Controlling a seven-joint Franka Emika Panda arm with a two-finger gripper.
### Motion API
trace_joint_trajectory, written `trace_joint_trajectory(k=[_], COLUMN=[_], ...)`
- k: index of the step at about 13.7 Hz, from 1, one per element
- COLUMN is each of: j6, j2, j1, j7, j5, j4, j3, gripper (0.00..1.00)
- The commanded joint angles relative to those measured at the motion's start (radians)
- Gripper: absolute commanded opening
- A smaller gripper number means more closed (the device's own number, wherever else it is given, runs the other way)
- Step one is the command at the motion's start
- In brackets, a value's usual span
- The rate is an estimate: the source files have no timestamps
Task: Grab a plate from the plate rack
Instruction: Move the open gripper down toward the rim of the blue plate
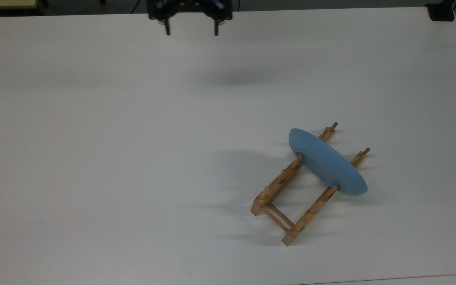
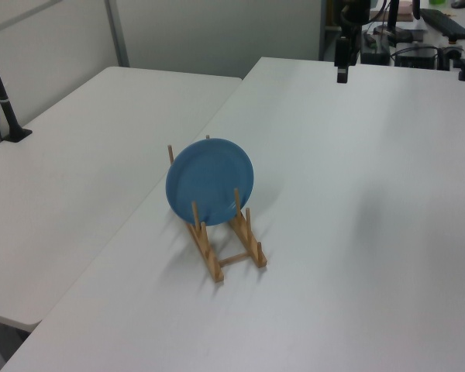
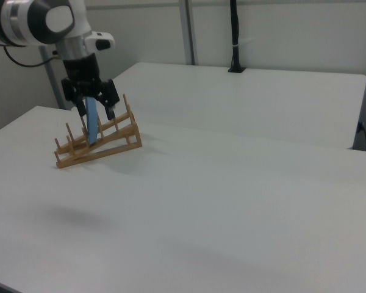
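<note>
A round light-blue plate (image 1: pixel 327 161) stands on edge in the wooden plate rack (image 1: pixel 291 197), leaning between its pegs toward the rack's far end. In the left view the plate (image 2: pixel 210 180) faces the camera above the rack (image 2: pixel 221 249). My gripper (image 1: pixel 191 31) hangs open above the table's far edge in the top view, far from the rack, fingers pointing down with nothing between them. In the right view the gripper (image 3: pixel 96 112) lines up in front of the plate (image 3: pixel 91 126) and rack (image 3: pixel 100 141) only by perspective.
The white table (image 1: pixel 133 158) spreads wide around the rack. A second white table (image 2: pixel 77 186) adjoins at the left view's left. A black post base (image 1: pixel 441 12) sits at the top view's far right corner. Desk clutter (image 2: pixel 434 31) lies behind the arm.
</note>
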Motion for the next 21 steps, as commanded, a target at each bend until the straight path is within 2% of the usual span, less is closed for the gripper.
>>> trace_joint_trajectory(k=[1,3,7,12,16,19,20,21], j6=[0.101,0.191,0.277,0.415,0.513,0.537,0.555,0.576], j2=[0.027,0.050,0.140,0.252,0.312,0.349,0.360,0.371], j1=[0.088,0.142,0.263,0.347,0.372,0.380,0.381,0.384], j7=[0.014,0.080,0.317,0.571,0.700,0.757,0.767,0.781], j5=[-0.021,-0.050,-0.230,-0.447,-0.550,-0.644,-0.668,-0.690], j4=[0.057,0.057,0.100,0.123,0.129,0.129,0.129,0.129], j3=[-0.008,-0.008,-0.008,-0.009,-0.009,-0.009,-0.009,-0.011], gripper=[1.00,1.00,1.00,1.00,1.00,0.86,0.80,0.69])
